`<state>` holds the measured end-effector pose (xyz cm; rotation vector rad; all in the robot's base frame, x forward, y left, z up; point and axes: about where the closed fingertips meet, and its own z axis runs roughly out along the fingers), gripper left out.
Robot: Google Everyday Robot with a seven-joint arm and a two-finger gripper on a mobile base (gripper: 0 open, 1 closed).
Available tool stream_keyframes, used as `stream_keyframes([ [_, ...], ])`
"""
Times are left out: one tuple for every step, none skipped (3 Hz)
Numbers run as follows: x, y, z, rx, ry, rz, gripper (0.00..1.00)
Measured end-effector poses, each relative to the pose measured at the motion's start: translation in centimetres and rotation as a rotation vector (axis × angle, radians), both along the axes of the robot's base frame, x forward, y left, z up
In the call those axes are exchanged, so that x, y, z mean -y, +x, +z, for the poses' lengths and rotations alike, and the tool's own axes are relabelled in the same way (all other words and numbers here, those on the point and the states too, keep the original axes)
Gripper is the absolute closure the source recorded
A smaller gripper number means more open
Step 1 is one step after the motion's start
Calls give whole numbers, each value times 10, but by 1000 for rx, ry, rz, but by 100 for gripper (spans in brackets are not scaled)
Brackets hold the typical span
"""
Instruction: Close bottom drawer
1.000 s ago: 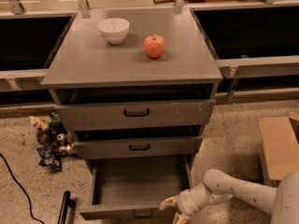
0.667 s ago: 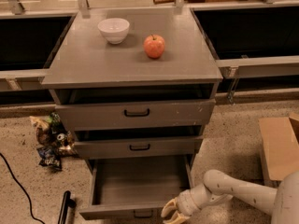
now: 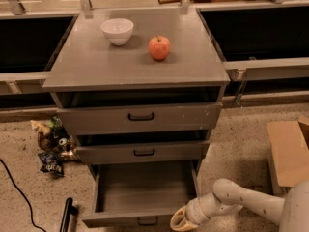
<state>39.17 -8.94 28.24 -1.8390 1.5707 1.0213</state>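
The bottom drawer [image 3: 145,187] of the grey cabinet [image 3: 135,66] is pulled far out, a shallow empty grey box. Its narrow front panel [image 3: 130,220] with a small black bar handle [image 3: 147,221] sits at the bottom edge of the view. My gripper [image 3: 179,221] is low at the right end of that front panel, touching or almost touching it. The white arm [image 3: 246,204] reaches in from the lower right. The middle drawer [image 3: 142,152] and the taller top drawer [image 3: 140,116] are each out slightly.
A white bowl [image 3: 117,31] and a red apple [image 3: 159,48] sit on the cabinet top. Snack wrappers [image 3: 50,144] lie on the floor at left, with a black cable [image 3: 14,192] and a black bar [image 3: 66,215]. A cardboard box [image 3: 288,151] stands at right.
My gripper has moved a little right and down along the bottom drawer's front panel. The drawer looks as far out as before.
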Motion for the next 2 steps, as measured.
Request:
stream_keyframes([
  [29,8,-46,20,-47,-36,100],
  [50,15,-81,24,-73,-65,100],
])
